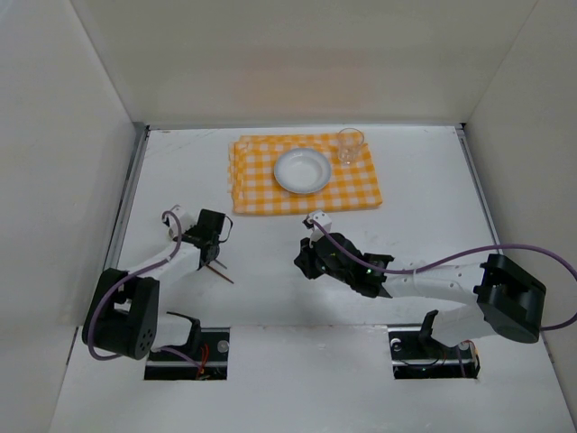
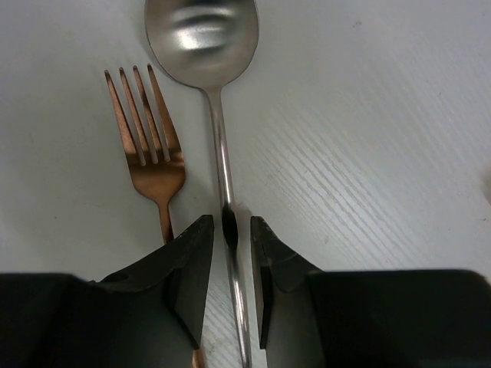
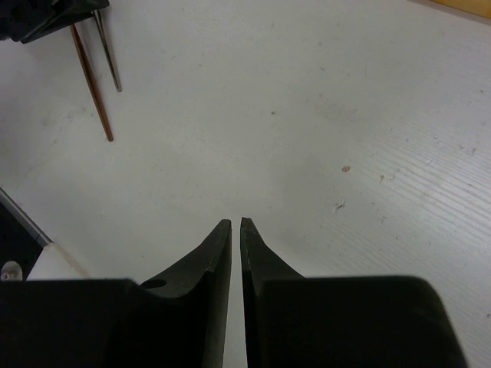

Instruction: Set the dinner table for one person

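Bright, even overhead light washes the large matte-white dinner table (image 1: 270, 302), shadows faint, glare streaking the shiny silver metal spoon (image 2: 201, 34), close foregrounds blurred.

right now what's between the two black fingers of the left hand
The slim handle of the silver metal spoon runs between the fingers of the left hand, small gaps either side, shown in the left wrist view.

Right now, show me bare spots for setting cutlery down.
Free: the cloth strip left of the plate, the cloth right of the plate, nearer than the glass, and the table along the cloth's near edge. Crowded: at the left claw, where spoon and fork lie.
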{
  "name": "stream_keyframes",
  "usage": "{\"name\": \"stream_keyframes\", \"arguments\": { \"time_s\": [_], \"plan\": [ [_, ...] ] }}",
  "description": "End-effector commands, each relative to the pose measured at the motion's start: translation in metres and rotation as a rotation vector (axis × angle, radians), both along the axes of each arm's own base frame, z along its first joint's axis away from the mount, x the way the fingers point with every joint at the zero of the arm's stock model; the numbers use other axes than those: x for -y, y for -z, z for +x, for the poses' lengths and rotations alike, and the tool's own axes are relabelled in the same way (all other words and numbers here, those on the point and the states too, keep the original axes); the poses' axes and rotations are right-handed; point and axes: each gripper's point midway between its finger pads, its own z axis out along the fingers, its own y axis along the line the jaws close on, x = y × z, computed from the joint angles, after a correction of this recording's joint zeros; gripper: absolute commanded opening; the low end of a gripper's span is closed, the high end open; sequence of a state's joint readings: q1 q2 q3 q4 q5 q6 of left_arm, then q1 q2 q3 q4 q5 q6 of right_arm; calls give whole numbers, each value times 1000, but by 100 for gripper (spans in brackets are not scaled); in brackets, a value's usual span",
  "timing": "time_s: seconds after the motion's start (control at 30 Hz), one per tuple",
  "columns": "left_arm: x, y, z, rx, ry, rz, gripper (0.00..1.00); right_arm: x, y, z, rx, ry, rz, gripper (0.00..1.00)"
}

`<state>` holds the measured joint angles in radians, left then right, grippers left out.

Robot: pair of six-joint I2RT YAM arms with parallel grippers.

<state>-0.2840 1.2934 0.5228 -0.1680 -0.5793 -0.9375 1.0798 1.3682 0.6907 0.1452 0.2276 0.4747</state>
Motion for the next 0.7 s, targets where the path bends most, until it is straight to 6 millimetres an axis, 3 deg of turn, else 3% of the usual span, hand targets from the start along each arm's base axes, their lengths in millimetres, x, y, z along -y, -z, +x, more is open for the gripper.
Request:
{"name": "stream_keyframes", "arguments": {
  "time_s": [0.0,0.67],
  "plan": [
    [-1,5,-1,-5,-5,-8,23,-8,-24,5,50,-3,79,16],
    [6,16,3,-24,26,-23,14,1,-32,9,66,19,95,16]
  ]
}}
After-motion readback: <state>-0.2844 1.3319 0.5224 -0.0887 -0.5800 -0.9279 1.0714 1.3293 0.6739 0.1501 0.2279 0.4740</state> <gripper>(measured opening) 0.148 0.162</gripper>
